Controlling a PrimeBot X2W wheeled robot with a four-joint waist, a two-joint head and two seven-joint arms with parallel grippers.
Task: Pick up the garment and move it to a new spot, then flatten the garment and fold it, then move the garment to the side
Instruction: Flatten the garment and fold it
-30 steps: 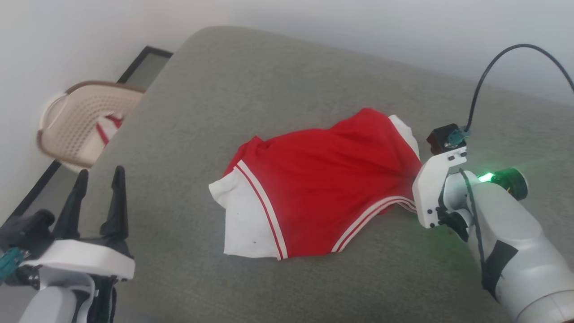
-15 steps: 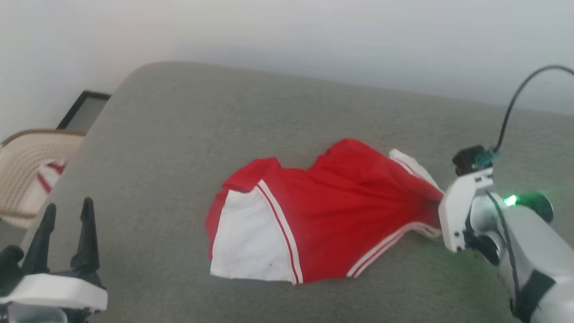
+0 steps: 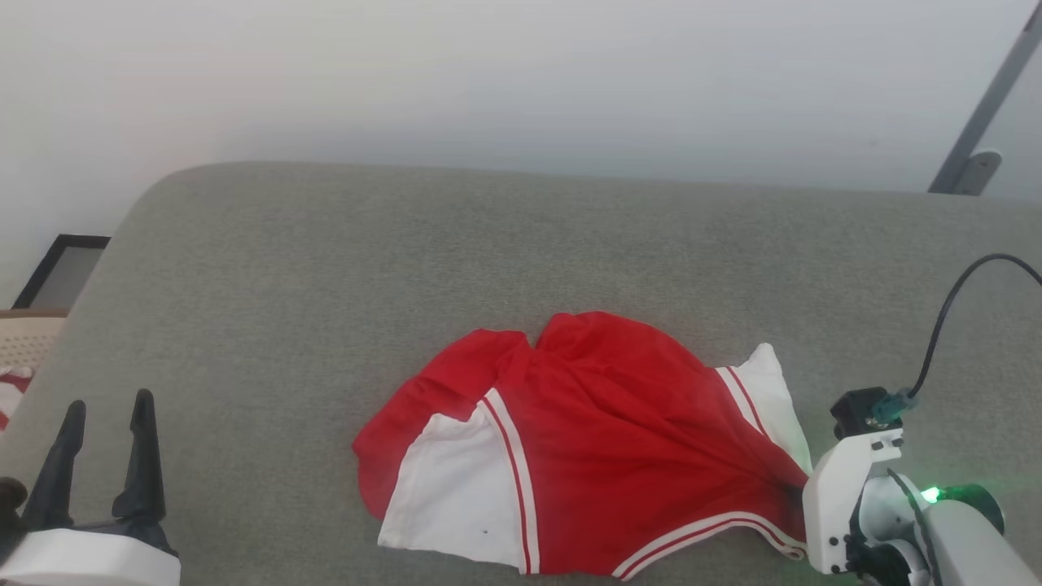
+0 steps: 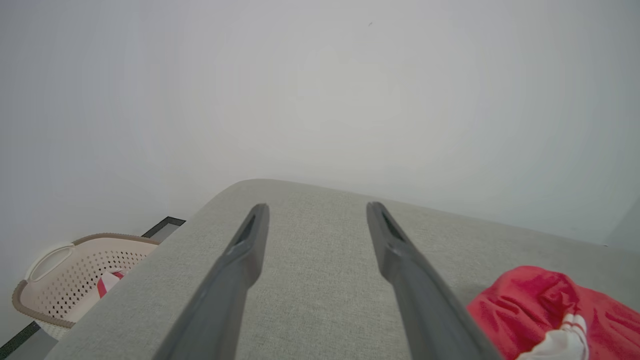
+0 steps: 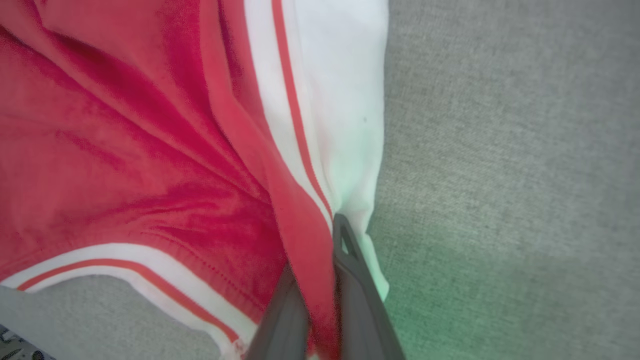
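Note:
The garment [image 3: 586, 448], a red top with white sleeves and striped trim, lies crumpled on the grey cushion [image 3: 326, 268]. Its right edge is bunched up in my right gripper [image 3: 796, 495], at the lower right of the head view. The right wrist view shows that gripper [image 5: 320, 260] shut on a fold of red fabric beside the white sleeve [image 5: 345, 100]. My left gripper [image 3: 110, 403] stands open at the lower left, well clear of the garment. From the left wrist, the open gripper [image 4: 317, 207] hovers over bare cushion, and the garment [image 4: 545, 300] lies to its right.
A cream perforated basket [image 4: 75, 280] holding red-and-white cloth sits on the floor past the cushion's left end, and its rim [image 3: 24, 346] meets the head view's left edge. A white wall runs behind the cushion. A grey metal bar [image 3: 981, 114] leans at the upper right.
The head camera has swung, shifting the basket toward the left edge. The garment's right side has stayed pinched in the right gripper while its left part has crumpled and folded over. The left gripper stays open.

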